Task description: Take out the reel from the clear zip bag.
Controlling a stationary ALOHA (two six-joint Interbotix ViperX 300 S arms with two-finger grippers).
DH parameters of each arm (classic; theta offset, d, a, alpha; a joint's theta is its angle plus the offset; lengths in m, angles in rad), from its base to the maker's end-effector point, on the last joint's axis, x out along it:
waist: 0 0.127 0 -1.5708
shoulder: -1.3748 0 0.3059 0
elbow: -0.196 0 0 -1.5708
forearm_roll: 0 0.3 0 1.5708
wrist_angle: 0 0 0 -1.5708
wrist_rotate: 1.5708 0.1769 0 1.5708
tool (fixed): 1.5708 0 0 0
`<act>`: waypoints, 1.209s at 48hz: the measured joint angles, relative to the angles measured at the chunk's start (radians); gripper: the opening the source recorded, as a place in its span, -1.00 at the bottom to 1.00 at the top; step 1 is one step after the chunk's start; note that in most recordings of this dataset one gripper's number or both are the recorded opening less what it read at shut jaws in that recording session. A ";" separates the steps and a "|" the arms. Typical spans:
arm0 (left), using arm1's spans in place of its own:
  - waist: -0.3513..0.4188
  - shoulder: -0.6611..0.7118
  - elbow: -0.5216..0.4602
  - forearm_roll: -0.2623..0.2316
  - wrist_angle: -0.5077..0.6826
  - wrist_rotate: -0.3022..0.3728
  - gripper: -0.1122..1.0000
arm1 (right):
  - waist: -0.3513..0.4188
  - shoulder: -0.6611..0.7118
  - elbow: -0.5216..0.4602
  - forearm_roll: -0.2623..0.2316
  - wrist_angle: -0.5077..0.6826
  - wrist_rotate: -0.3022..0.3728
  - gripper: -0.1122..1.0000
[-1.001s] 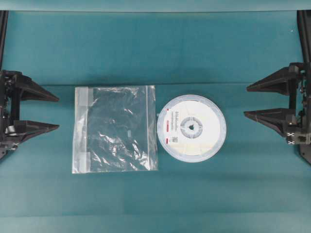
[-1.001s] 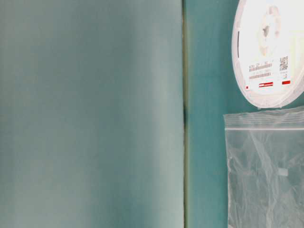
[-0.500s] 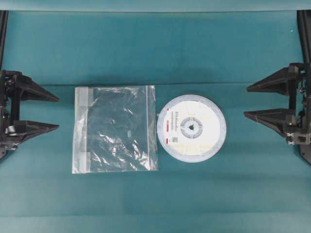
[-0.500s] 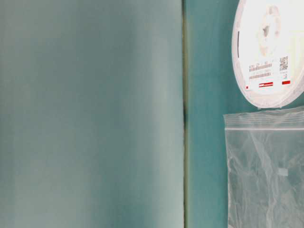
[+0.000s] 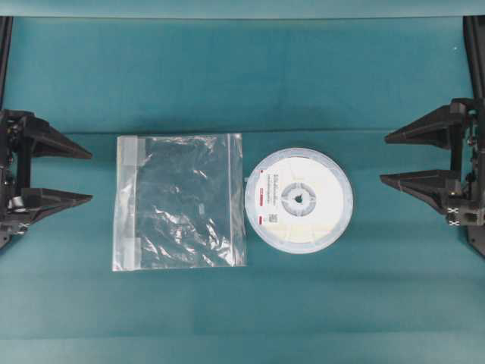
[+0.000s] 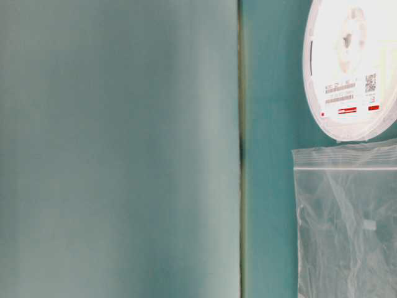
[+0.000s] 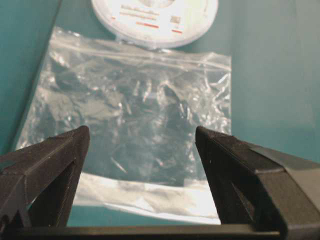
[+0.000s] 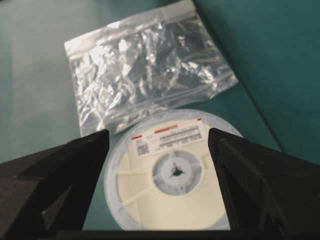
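The reel [image 5: 298, 200] lies flat on the teal table, outside the bag and just right of it; it also shows in the table-level view [image 6: 350, 68], the left wrist view [image 7: 154, 20] and the right wrist view [image 8: 172, 175]. The clear zip bag [image 5: 180, 202] lies flat and empty, its zip strip toward the reel; it shows too in the table-level view [image 6: 347, 223], the left wrist view [image 7: 135, 110] and the right wrist view [image 8: 145, 65]. My left gripper [image 5: 85, 176] is open at the left edge, clear of the bag. My right gripper [image 5: 386, 159] is open at the right edge, clear of the reel.
The teal table [image 5: 242, 76] has a seam line running across it behind the bag and reel. In the table-level view a dark vertical seam [image 6: 240, 149] splits the surface.
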 measured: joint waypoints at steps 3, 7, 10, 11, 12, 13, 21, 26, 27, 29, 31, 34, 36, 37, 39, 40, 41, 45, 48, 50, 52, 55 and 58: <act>0.000 0.000 0.000 0.000 0.000 0.000 0.85 | 0.002 0.000 0.000 0.000 0.000 0.000 0.81; 0.000 0.000 0.000 0.000 0.000 0.000 0.85 | 0.002 -0.003 0.002 0.000 0.000 0.000 0.81; 0.000 0.000 0.000 0.000 0.000 0.000 0.84 | 0.002 -0.008 0.003 0.000 -0.002 0.000 0.81; 0.000 0.000 0.000 0.000 0.000 0.000 0.84 | 0.002 -0.009 0.003 0.000 0.000 0.000 0.81; 0.000 0.000 0.000 0.000 0.000 0.000 0.84 | 0.002 -0.011 0.005 0.000 -0.002 0.000 0.81; 0.000 0.000 0.000 0.000 0.000 0.000 0.83 | 0.002 -0.014 0.005 0.000 -0.002 0.000 0.81; 0.000 0.000 0.002 0.000 0.000 0.000 0.82 | 0.002 -0.051 0.005 0.000 0.002 0.000 0.80; 0.000 0.000 0.000 0.000 0.000 0.000 0.82 | 0.000 -0.069 0.008 0.000 0.018 0.000 0.80; 0.000 0.000 0.000 0.000 0.000 0.000 0.82 | 0.002 -0.074 0.009 0.000 0.023 0.000 0.80; 0.000 0.000 0.000 0.000 0.000 0.000 0.82 | 0.000 -0.081 0.009 0.000 0.031 0.000 0.80; 0.000 0.000 0.000 0.000 0.000 0.000 0.82 | 0.002 -0.089 0.009 -0.002 0.034 0.000 0.80; 0.000 0.000 0.000 0.000 0.000 0.000 0.82 | 0.000 -0.098 0.011 -0.002 0.038 0.000 0.80; 0.002 0.000 0.000 0.000 0.000 0.000 0.82 | 0.002 -0.104 0.011 -0.002 0.041 0.000 0.80; 0.000 0.000 0.000 0.000 0.000 0.000 0.82 | 0.002 -0.107 0.011 -0.002 0.041 0.000 0.80; 0.000 0.000 0.002 0.000 0.000 0.000 0.82 | 0.002 -0.110 0.012 -0.003 0.041 0.000 0.80; 0.000 0.000 0.000 0.000 0.000 0.000 0.82 | 0.002 -0.112 0.012 -0.003 0.041 0.000 0.80; 0.000 0.000 0.002 0.000 0.000 0.000 0.82 | 0.000 -0.112 0.012 -0.003 0.041 0.000 0.80; 0.000 0.000 0.000 0.000 0.000 0.000 0.82 | 0.002 -0.115 0.014 -0.009 0.041 0.000 0.80; 0.000 0.000 0.002 0.000 0.000 0.000 0.82 | 0.002 -0.115 0.014 -0.028 0.040 -0.005 0.80; 0.000 0.000 0.000 0.000 0.000 0.000 0.82 | 0.002 -0.115 0.014 -0.043 0.040 -0.008 0.80; 0.000 0.000 0.000 0.000 0.000 0.000 0.82 | 0.002 -0.115 0.012 -0.054 0.037 -0.015 0.80; 0.000 0.000 0.000 0.000 0.000 0.000 0.82 | 0.002 -0.117 0.014 -0.064 0.032 -0.029 0.80; 0.000 0.000 0.000 0.000 0.000 0.000 0.82 | 0.003 -0.117 0.014 -0.067 0.032 -0.038 0.80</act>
